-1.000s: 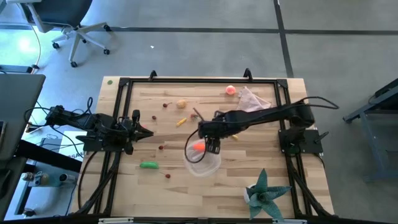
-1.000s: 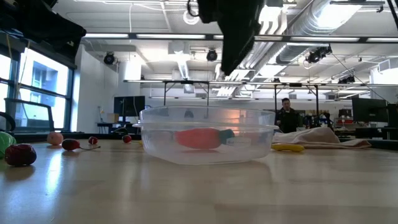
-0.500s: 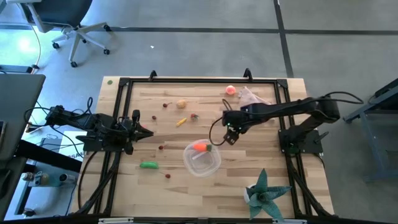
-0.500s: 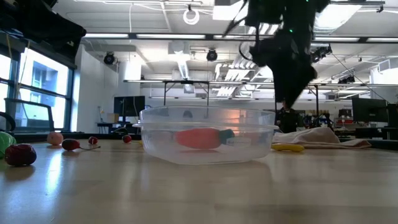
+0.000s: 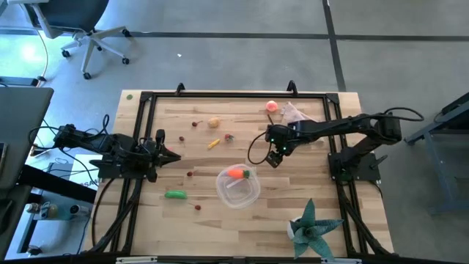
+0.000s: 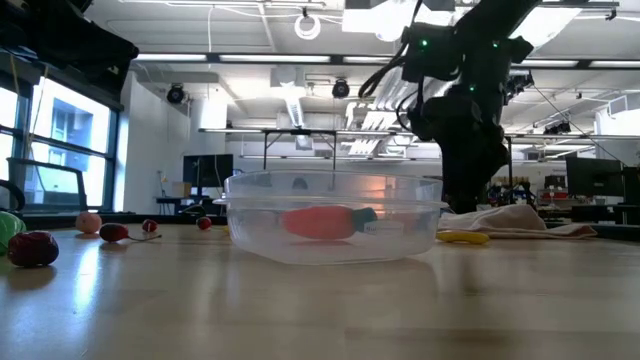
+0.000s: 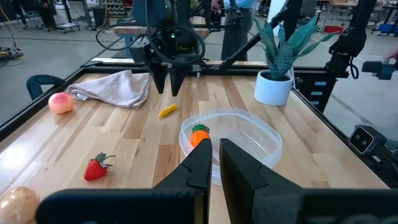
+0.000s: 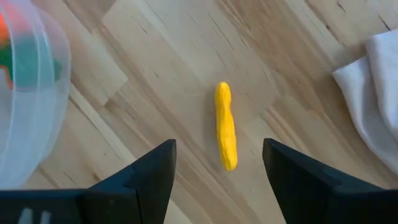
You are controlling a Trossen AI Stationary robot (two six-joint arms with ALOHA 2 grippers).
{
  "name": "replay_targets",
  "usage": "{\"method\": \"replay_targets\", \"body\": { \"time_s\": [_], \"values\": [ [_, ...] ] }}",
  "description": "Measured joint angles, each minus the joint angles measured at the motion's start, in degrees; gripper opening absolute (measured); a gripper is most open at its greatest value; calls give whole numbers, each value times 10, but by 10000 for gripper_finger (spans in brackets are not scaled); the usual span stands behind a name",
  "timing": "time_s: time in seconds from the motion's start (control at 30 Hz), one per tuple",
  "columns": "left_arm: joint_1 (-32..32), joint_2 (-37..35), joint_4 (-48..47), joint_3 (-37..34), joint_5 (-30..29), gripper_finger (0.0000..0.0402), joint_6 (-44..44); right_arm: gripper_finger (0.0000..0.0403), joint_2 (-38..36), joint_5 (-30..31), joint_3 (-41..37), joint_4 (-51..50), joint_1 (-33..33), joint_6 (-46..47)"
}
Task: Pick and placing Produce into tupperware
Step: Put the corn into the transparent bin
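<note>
Orange carrot [image 5: 234, 174] already inside the clear tupperware [image 5: 253, 193], near the middle of the wooden surface [image 5: 198, 224]; so far only this one piece placed. Still outside: green pod [image 5: 175, 194] to the left of the tupperware, tan ball [image 5: 214, 122] and a yellow stick [image 5: 213, 143] farther back, pink ball [image 5: 272, 106] at the far edge just beside the cloth [image 5: 298, 114], small red berries [image 5: 189, 174] scattered on the left half. Right end effector [image 5: 272, 156] with fingers spread and empty, hanging over a second yellow stick [image 8: 226, 126] between the tupperware and the cloth; probably the next piece to take. Left end effector [image 5: 173, 156] pressed together, holding nothing, waiting at the left edge. Most of the task left to do.
</note>
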Motion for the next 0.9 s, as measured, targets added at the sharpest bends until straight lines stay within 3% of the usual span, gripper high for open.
{"method": "replay_targets", "body": {
  "time_s": [0.9],
  "values": [
    [0,0,0,0,0,21,0,231,88,22,-2,35,16,-34]
  ]
}}
